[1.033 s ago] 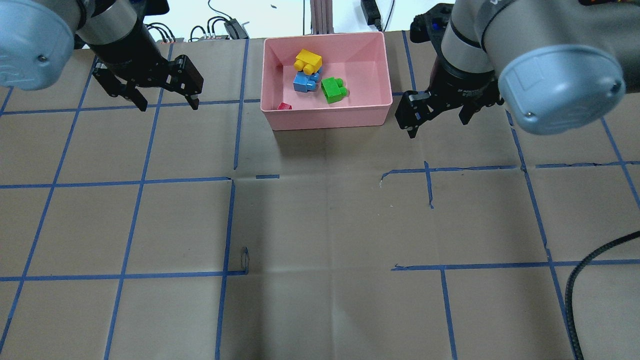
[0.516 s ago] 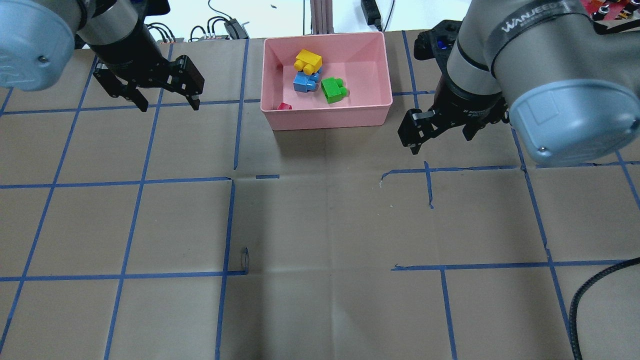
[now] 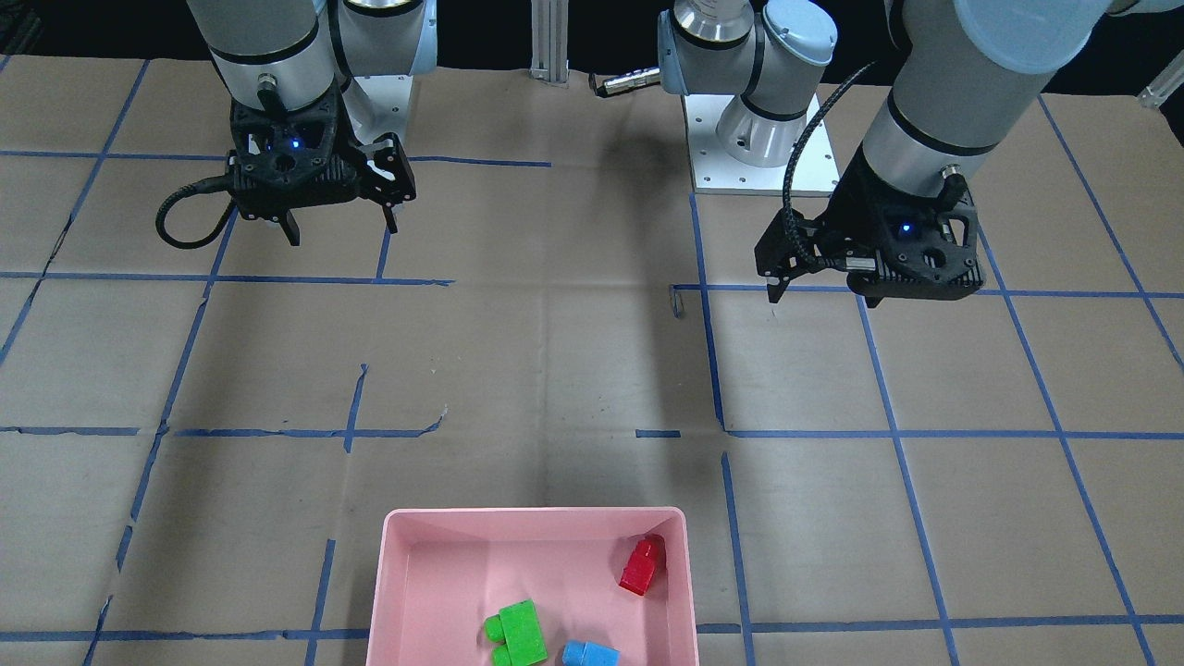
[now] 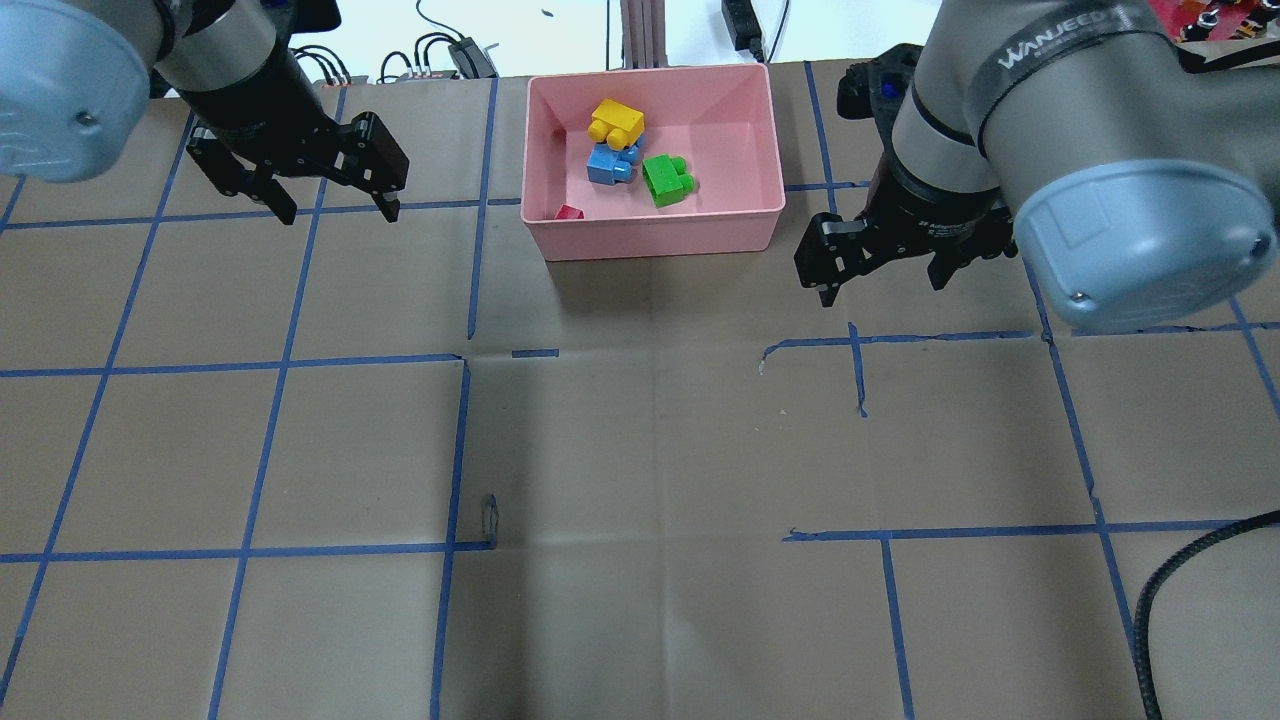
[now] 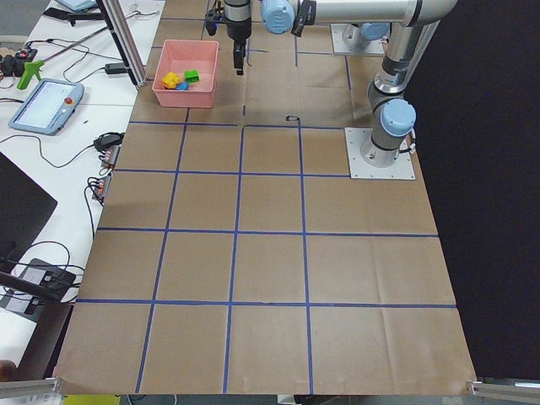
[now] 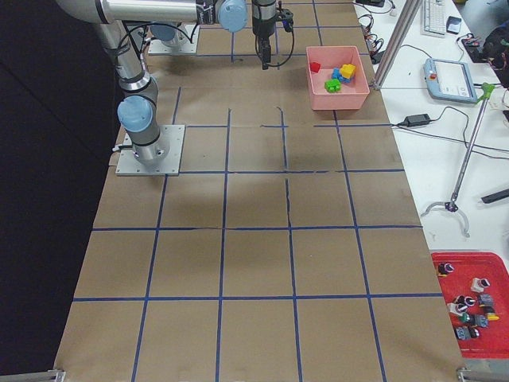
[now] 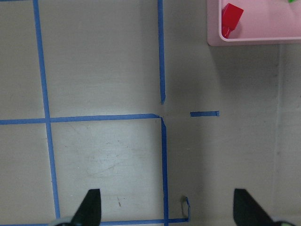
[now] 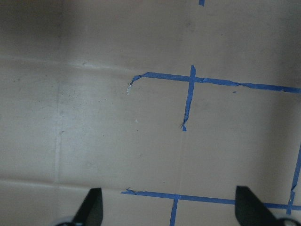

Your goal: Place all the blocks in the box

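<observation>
The pink box stands at the table's far middle. In it lie the yellow block, the light blue block, the green block and the small red block. The front-facing view shows the box with the red, green and blue blocks. My left gripper is open and empty, left of the box. My right gripper is open and empty, right of the box and nearer. The left wrist view shows the red block in the box corner.
Brown paper with blue tape grid lines covers the table. Cables and a metal post lie beyond the far edge behind the box. A black cable hangs at the near right.
My right gripper has moved a little nearer and away from the box's side, still open. The left gripper and the blocks have not moved.
</observation>
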Tool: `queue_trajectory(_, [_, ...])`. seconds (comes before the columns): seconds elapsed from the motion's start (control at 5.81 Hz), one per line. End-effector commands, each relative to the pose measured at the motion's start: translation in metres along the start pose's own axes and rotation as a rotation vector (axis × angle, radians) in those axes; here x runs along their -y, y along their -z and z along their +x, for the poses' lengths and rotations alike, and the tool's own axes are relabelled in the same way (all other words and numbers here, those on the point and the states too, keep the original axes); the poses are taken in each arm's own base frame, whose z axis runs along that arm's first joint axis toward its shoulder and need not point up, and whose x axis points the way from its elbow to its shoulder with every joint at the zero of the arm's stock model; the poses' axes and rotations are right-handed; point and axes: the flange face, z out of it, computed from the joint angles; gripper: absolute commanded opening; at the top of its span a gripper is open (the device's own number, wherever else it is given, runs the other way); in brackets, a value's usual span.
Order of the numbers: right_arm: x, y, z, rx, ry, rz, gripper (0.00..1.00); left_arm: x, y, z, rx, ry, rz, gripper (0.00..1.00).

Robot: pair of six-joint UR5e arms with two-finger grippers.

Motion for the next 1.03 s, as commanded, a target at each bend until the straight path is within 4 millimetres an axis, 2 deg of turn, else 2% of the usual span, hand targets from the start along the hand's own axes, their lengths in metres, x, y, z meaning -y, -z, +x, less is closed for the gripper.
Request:
queue_trajectory(0.0, [0.0006,0.0003,-0.0004,0.0,-0.014,0.002,1.0,0.0002,0.0002,0.0,0.0,-0.001,0.0,1.0])
queue_trajectory(0.86, [0.0033,0.0055,0.0012,-0.001,-0.016,0.013,1.0,0.0001,-0.0005,0.0002,-0.002,-0.001,-0.001,1.0])
